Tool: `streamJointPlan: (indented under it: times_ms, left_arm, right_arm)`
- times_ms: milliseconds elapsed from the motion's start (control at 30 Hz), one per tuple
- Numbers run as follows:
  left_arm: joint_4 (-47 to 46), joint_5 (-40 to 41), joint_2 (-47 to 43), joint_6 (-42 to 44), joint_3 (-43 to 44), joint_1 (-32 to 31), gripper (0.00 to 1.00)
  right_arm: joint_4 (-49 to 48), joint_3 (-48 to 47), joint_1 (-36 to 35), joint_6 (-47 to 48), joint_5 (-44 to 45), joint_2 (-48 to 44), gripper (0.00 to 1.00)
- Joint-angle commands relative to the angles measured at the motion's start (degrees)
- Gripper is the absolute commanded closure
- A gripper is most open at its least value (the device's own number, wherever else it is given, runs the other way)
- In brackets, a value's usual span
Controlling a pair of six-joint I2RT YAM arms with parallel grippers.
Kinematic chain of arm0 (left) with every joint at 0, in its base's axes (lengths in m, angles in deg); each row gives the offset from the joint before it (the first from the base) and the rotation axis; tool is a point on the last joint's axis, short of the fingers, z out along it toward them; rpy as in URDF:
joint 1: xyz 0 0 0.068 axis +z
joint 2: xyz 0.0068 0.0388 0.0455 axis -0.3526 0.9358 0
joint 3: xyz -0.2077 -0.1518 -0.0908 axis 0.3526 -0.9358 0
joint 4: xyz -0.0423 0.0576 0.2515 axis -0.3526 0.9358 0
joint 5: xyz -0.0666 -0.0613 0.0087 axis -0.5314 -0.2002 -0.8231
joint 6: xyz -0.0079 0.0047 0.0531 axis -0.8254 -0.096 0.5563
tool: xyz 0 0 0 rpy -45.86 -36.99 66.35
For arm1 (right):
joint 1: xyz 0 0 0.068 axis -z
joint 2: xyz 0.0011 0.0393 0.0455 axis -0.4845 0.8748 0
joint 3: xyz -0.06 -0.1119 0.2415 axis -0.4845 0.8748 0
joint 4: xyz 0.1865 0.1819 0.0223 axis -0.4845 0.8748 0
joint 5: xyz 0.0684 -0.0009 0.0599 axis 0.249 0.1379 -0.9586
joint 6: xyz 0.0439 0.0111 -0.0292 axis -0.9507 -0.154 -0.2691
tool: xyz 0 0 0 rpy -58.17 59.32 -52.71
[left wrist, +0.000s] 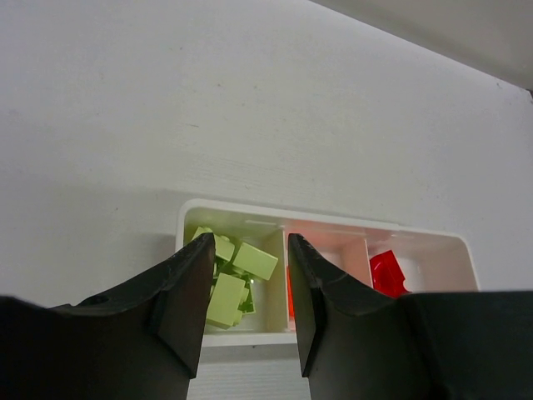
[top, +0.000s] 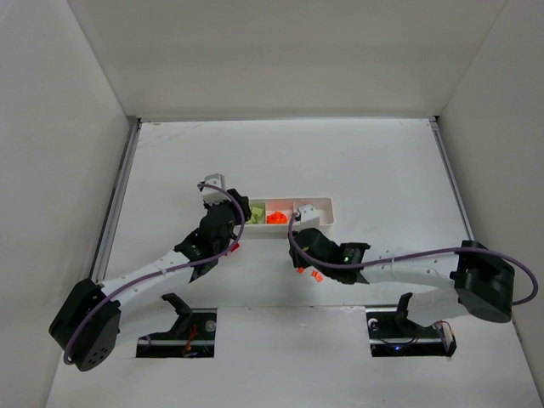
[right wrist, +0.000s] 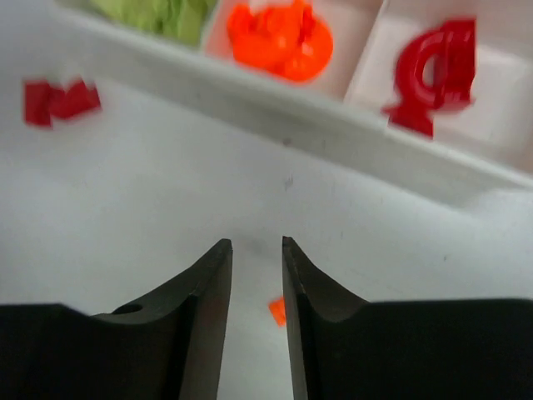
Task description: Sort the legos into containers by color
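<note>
From above, the white tray [top: 327, 208] lies just ahead of both arms. Left wrist: the left gripper [left wrist: 250, 250], parted and empty, hangs over yellow-green legos [left wrist: 254, 260] in the tray's end compartment. Right wrist: the right gripper [right wrist: 256, 246], parted and empty, hangs over an orange lego [right wrist: 277, 311] on the table [right wrist: 375, 250].

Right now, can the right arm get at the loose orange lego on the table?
Probably yes: the orange lego lies on the table in the gap between the right gripper's parted fingers, with nothing over or beside it.
</note>
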Motion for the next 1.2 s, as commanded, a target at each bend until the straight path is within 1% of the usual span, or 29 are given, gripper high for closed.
streamJointPlan:
  times_ms: [0, 133, 233, 367, 467, 600, 767, 867, 1000, 1167]
  left_arm:
    - [-1.5, -0.3, 0.6, -0.2, 0.3, -0.4, 0.62]
    - [-1.7, -0.3, 1.1, -0.2, 0.5, -0.4, 0.62]
    - [-1.4, -0.3, 0.7, -0.2, 0.3, -0.2, 0.62]
    - [-1.6, -0.3, 0.2, -0.2, 0.1, -0.1, 0.62]
    - [-1.5, -0.3, 0.3, -0.1, 0.2, -0.3, 0.62]
    - [-1.6, -0.4, 1.2, -0.1, 0.5, -0.6, 0.62]
    - [-2.0, -0.5, 1.8, -0.2, 0.7, -1.1, 0.62]
    - [-2.1, -0.5, 1.9, 0.0, 0.8, -1.4, 0.62]
    - [-2.1, -0.5, 2.5, 0.0, 0.9, -1.4, 0.62]
    - [-2.3, -0.6, 3.0, -0.1, 0.9, -1.3, 0.62]
  right_arm:
    - [0.5, 4.0, -3.0, -1.9, -3.0, -2.6, 0.6]
    - [0.9, 5.2, -4.9, -1.2, -4.2, -1.1, 0.51]
    - [0.4, 5.2, -4.9, -0.1, -5.3, 0.6, 0.49]
    - [-0.1, 4.5, -4.0, 2.5, -6.5, 3.6, 0.52]
    - [-0.4, 4.0, -3.4, 2.9, -7.0, 5.7, 0.56]
    - [-0.5, 3.9, -3.4, 2.9, -6.6, 6.4, 0.59]
    - [-0.6, 4.4, -3.2, 2.9, -5.7, 6.6, 0.58]
    - [-1.0, 4.2, -2.7, 2.7, -6.0, 6.6, 0.57]
    - [-2.2, 3.5, -2.7, 2.9, -6.4, 6.6, 0.54]
    - [-4.1, 3.2, -2.8, 3.2, -8.0, 7.6, 0.53]
